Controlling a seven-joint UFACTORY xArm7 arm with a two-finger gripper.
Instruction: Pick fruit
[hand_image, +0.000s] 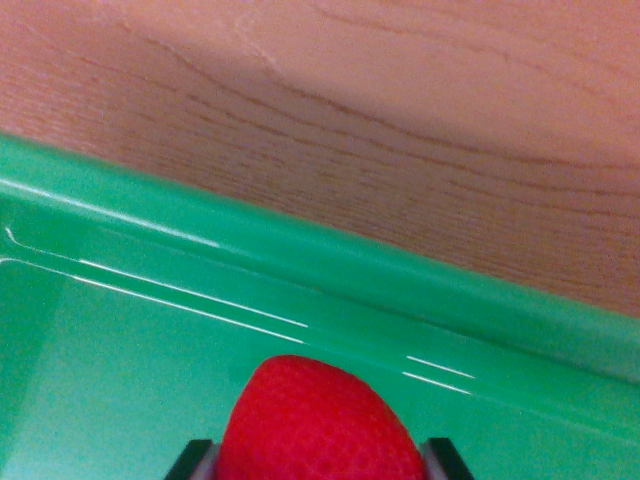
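Observation:
A red strawberry fills the bottom middle of the wrist view, its tip pointing up the picture. It sits between the two dark fingertips of my gripper, one at each side of the fruit and both pressed against it. The gripper is shut on the strawberry. Beneath and behind the fruit lies a glossy green tray; its raised rim runs diagonally from the upper left down to the right. Whether the strawberry rests on the tray floor or hangs above it, I cannot tell.
Beyond the tray's rim lies a light wooden tabletop covering the upper half of the picture. A soft shadow darkens the wood along the rim.

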